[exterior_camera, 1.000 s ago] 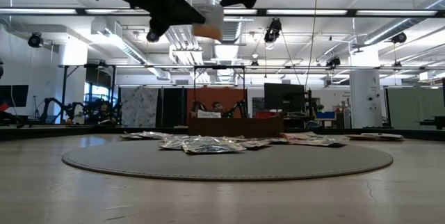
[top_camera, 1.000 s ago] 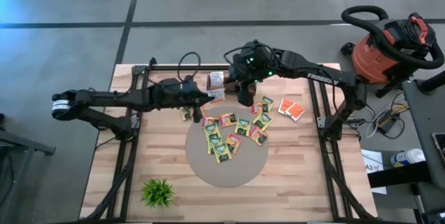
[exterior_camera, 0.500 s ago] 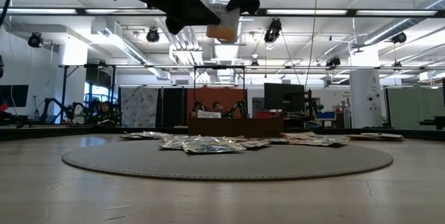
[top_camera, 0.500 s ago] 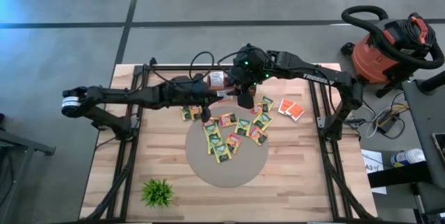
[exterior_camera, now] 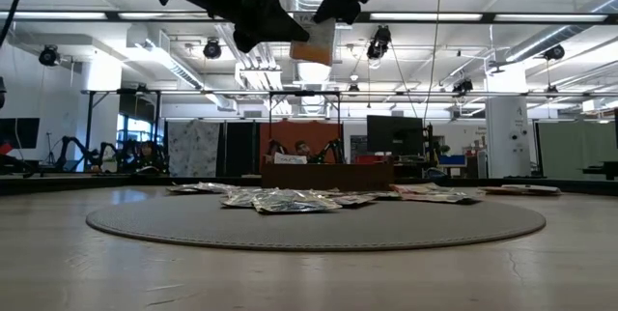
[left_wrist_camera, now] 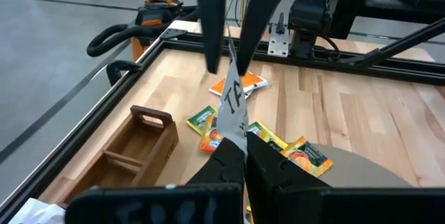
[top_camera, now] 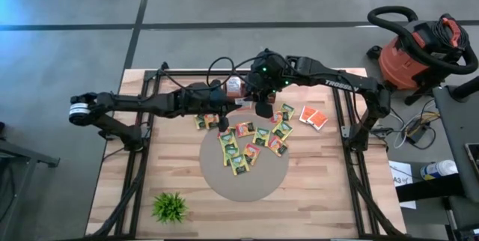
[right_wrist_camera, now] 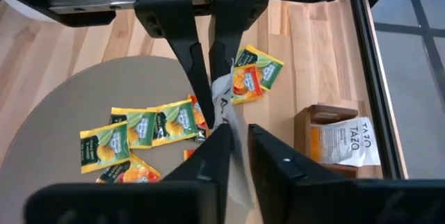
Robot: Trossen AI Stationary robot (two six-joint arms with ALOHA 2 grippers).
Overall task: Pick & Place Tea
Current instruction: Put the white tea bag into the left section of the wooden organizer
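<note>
both arms meet mid-air above the table's far side. left tool (left_wrist_camera: 236, 156) is clamped on one tea sachet (left_wrist_camera: 231, 107), held upright on edge. right tool (right_wrist_camera: 233, 147) is closing on that sachet's other end. the wooden box (left_wrist_camera: 139, 144) sits just beside and below them, so it's a handover.
</note>
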